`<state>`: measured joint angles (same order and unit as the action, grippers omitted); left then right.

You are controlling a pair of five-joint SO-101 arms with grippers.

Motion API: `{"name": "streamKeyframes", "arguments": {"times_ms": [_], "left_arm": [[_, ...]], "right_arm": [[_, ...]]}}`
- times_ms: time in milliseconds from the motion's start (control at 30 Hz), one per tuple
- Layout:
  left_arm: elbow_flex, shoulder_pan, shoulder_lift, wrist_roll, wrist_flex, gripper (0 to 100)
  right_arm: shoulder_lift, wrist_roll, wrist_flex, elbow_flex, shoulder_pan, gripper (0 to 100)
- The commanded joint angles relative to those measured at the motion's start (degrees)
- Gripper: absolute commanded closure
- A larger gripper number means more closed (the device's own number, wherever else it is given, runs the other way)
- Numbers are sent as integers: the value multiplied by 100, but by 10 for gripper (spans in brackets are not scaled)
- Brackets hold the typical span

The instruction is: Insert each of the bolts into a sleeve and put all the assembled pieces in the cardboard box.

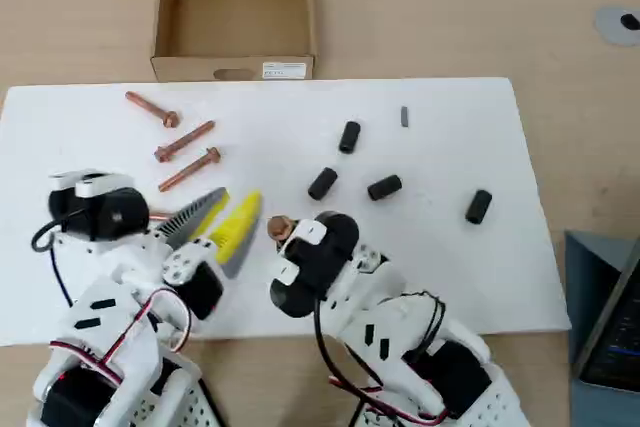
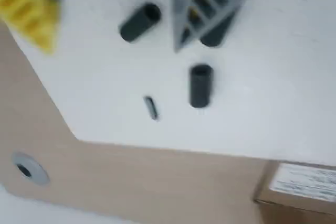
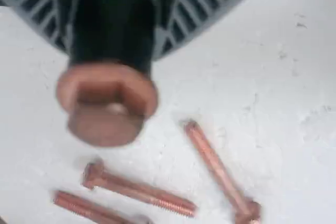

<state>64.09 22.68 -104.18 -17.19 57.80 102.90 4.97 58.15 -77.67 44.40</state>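
Apparently black-sleeved, the copper bolt (image 3: 106, 103) fills right pincer (image 3: 115, 19).

**One bolt sleeved, four bolts and four sleeves loose**

Your cardboard box (image 1: 200, 67) stands with its top open. Four copper bolts (image 1: 152, 108) (image 1: 184, 141) (image 1: 189, 170) lie flat on the surface in front of the box's left corner. Four short black sleeves (image 1: 348, 136) (image 1: 322, 183) (image 1: 384, 187) (image 1: 478, 206) lie on their sides, scattered in front of its right corner and farther right. Well in front of the box, the bolted sleeve (image 3: 113, 24), with a copper head at its end, sits pinched in your right hand (image 1: 285, 237).
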Motion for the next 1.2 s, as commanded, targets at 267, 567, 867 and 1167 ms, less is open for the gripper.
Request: {"name": "streamKeyframes", "arguments": {"times_ms": [267,567,867,1167], "left_arm": [[818,-1802,-31,1371,404,998],[2215,-3015,-31,1881,387,998],[2831,-3297,-31,1881,387,998],[2980,-3297,-31,1873,378,998]], "right_arm": [[40,0,79,690,-1798,989],[-1095,-536,396,1789,-2396,989],[-4593,-730,-211,4374,-2396,989],[-7802,-686,-738,7099,-2396,989]]}}
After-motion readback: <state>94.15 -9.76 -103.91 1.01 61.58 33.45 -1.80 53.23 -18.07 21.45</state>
